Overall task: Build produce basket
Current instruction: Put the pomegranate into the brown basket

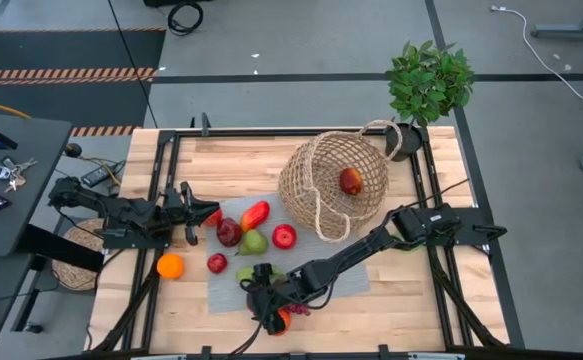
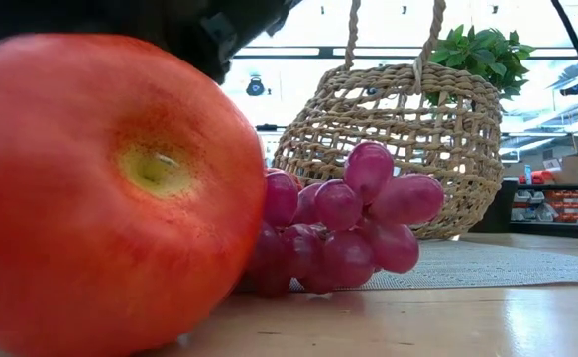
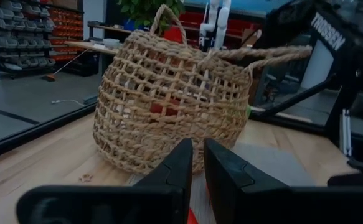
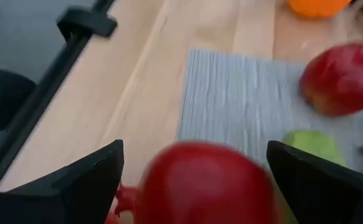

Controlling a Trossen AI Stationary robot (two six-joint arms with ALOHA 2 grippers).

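the right gripper (image 1: 274, 312), jaws wide open around a dark red fruit (image 4: 203, 183) near the mat's front edge, may knock it away; the left gripper (image 1: 193, 215) waits with jaws closed.

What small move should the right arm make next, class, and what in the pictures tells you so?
Probably close the right end effector on the dark red fruit. Its fingers stand wide open either side of that fruit at the mat's front edge. The basket holds just one fruit, so more produce needs lifting in.
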